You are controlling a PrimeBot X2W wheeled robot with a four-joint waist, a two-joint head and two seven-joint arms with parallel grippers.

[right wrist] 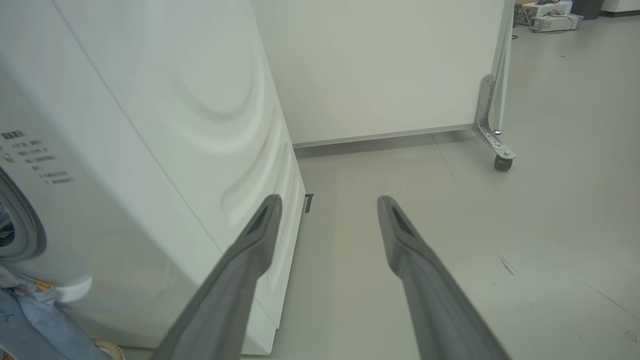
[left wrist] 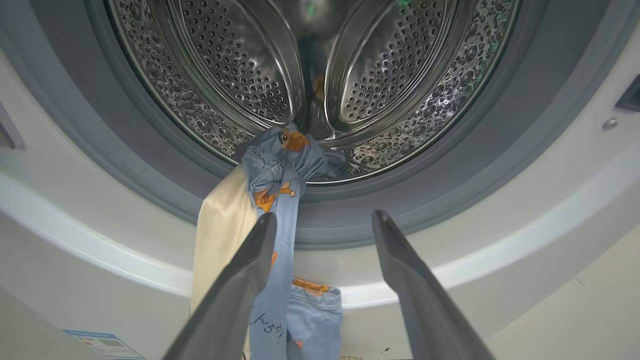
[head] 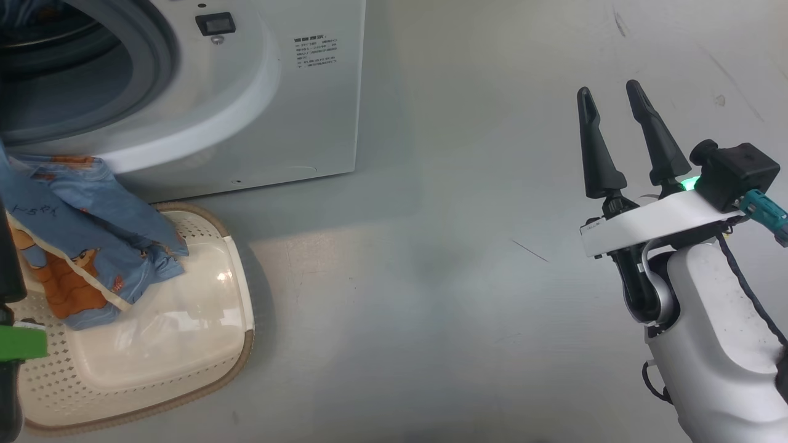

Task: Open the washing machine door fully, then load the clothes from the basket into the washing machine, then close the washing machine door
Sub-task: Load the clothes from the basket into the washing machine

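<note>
Floor (head: 462, 277): plain grey, a few scuffs, with everything standing on it.
Wall panel (right wrist: 380, 65): white, on a metal bracket with a small wheel (right wrist: 501, 162), behind and to the side of the machine.
Washing machine (head: 295, 92): white front-loader at the upper left of the head view, its round mouth uncovered.
Drum (left wrist: 320, 75): perforated steel, seen straight on in the left wrist view.
Seal (left wrist: 500, 130): grey rubber ring round the drum's mouth.
Basket (head: 172, 344): cream, holed sides, brown rim, on the floor right against the machine's front, below the mouth.
Clothes (left wrist: 280, 165): a blue piece with orange prints has one end on the drum's lower lip. It drapes over the seal and hangs down the white front into the basket. A cream piece hangs beside it.
Right gripper (head: 608, 89): fingers spread wide, holding nothing, over bare floor well apart from the basket.
Left gripper (left wrist: 323, 216): fingers spread wide, nothing between them, aimed at the drum's lower edge. One finger crosses in front of the hanging cloth; whether it touches, I cannot tell.
Label (left wrist: 102, 344): small, blue, at the machine's lower corner.
</note>
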